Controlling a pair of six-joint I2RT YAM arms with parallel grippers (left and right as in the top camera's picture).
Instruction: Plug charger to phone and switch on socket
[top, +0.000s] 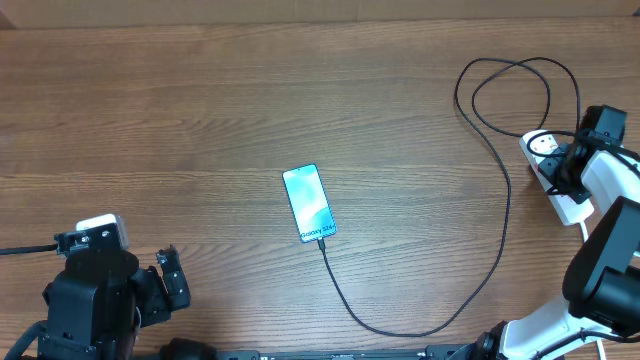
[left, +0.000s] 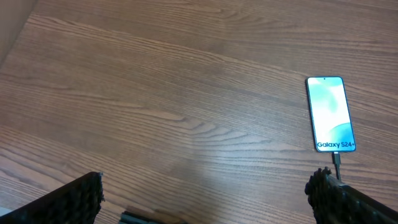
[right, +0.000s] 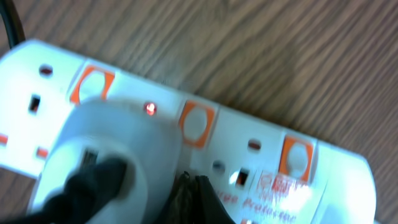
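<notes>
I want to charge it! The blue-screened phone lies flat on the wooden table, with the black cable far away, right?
No. The blue-screened phone lies flat on the wooden table, but the thin black cable meets its bottom edge, per the overhead view.

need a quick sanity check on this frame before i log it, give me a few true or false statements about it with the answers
1. The charger is plugged into the bottom edge of the phone. True.
2. The phone's screen is dark. False: it is lit blue-teal.
3. The left gripper is shut on the phone. False: it is open, empty and apart from the phone.
4. A red light glows on the socket. True.
5. The right gripper hovers beside the phone. False: it is at the socket.
</notes>
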